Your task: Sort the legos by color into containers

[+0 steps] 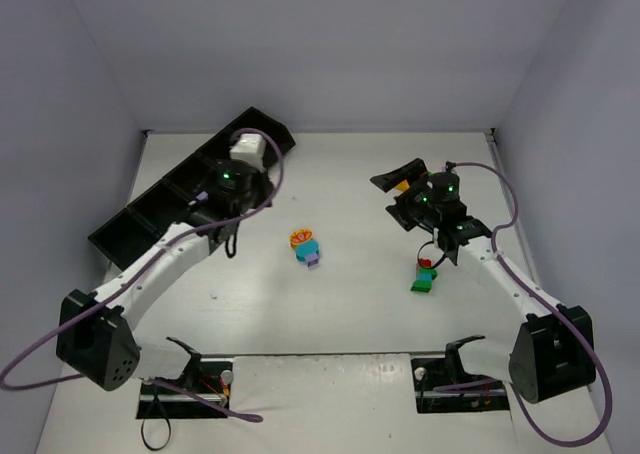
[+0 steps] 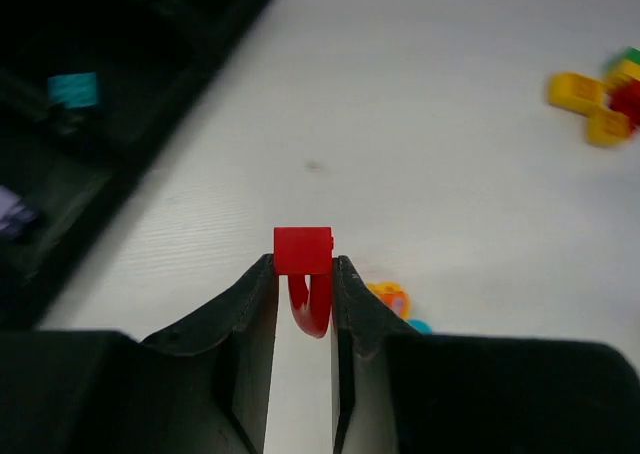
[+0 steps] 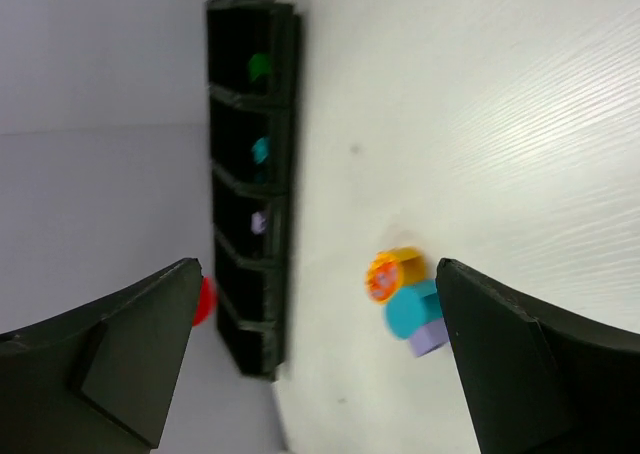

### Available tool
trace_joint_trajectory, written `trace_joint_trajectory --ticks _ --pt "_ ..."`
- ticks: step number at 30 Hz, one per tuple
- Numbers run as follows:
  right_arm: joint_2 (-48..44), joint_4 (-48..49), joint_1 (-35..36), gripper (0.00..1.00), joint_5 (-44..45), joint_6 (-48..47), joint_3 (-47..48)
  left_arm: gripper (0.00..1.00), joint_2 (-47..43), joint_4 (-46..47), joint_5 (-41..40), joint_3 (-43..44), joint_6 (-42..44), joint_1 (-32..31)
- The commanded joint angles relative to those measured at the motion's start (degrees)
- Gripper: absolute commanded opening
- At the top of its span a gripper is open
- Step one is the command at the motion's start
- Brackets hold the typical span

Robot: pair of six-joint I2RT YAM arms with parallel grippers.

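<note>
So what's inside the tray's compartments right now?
Along the tray: a green brick in the end compartment, a teal brick next, a lilac brick third. The last two look dark, their floors partly hidden by walls.

The white table (image 1: 350,174) carries a long black tray (image 1: 140,214) of square compartments, lying aslant along its far left side. Near the middle of the table lies a small clump of legos (image 1: 306,246), with orange, teal and lilac bricks stuck together. Well apart from it, toward the right, lies a second clump (image 1: 424,276) of green, red and teal bricks.
</note>
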Motion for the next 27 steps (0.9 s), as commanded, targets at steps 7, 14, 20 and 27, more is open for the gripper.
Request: trace_joint_trajectory --ticks 7,14,20,27 --pt "0.16 -7.61 -4.01 0.99 6.23 -20.89 5.31 0.0 -5.65 -14.35 -2.23 0.65 -5.92 25.18" --pt "0.07 -8.4 -5.59 0.99 5.7 -25.55 4.87 0.0 2.33 -17.44 -0.48 3.02 -8.38 36.26" --pt "-0.37 -9.54 -6.73 0.99 7.28 -29.94 4.51 0.04 9.54 -16.38 -2.49 6.87 -8.38 37.33" --pt "-0.55 -12.01 -7.26 0.99 12.02 -35.39 4.87 0.21 16.41 -18.75 -4.52 10.66 -8.64 37.5"
